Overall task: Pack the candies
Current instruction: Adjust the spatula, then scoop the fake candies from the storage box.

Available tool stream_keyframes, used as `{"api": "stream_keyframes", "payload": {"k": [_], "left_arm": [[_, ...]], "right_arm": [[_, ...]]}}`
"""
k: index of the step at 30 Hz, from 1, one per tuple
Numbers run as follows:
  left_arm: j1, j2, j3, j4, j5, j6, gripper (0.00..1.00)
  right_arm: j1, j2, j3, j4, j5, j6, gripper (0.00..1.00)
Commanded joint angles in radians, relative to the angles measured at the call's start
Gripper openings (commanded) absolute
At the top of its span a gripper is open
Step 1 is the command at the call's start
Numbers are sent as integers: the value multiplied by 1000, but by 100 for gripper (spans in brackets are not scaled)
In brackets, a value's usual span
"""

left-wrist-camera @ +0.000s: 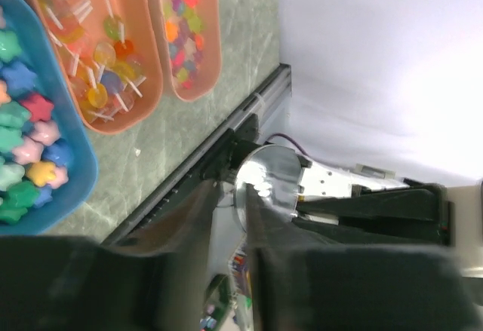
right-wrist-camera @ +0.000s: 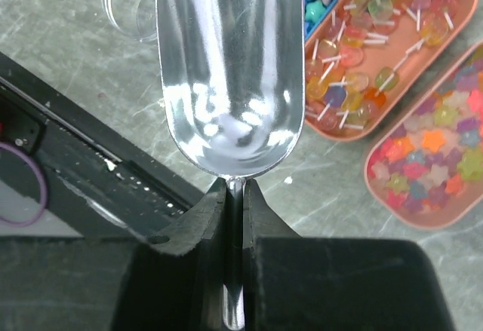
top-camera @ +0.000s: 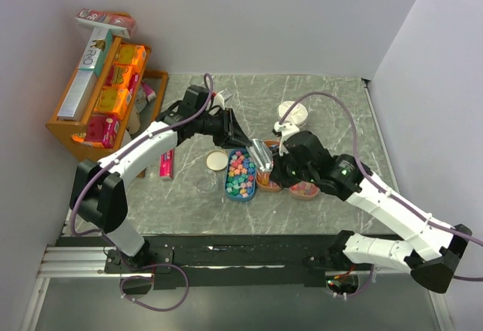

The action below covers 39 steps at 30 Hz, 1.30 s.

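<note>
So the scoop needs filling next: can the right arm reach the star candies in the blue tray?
Probably yes. The right gripper is shut on the scoop, right beside the blue tray; the star candies lie uncovered, and the left gripper sits off its far end.

The left arm (top-camera: 143, 150) and right arm (top-camera: 385, 199) wear white shells between black joint housings. A thin purple cable (top-camera: 329, 94) loops along each, and the fingers (right-wrist-camera: 181, 233) are matte black wedges.
</note>
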Motion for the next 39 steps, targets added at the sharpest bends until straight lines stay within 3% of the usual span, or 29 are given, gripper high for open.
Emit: {"api": "stream_keyframes", "payload": {"k": [1,2,5,11,14,20,23,29,39], "left_arm": [[8,-20,43,14,-62,90,38],[7,-20,55,3,-75,103,50],[8,-26,103,-12,-161,162,67],[8,-60,122,-11,-404,251,82],[7,-57,100,11,-532,306,83],[8,52,100,26,-655,416,83],[8,124,117,23,-671,449,80],[10,208,102,71,-628,464,78],[10,259,62,98,-614,443,71]], "right_arm": [[-9,52,117,-122,-16,101,0],[-9,65,147,-151,-23,111,0],[-11,108,181,-233,-41,164,0],[-14,165,175,-305,-187,224,0],[-17,216,160,-297,-246,234,0],[-20,410,195,-256,-358,262,0],[-20,498,221,-222,-427,288,0],[-20,639,344,-270,-411,325,0],[-23,691,346,-302,-394,366,0]]}}
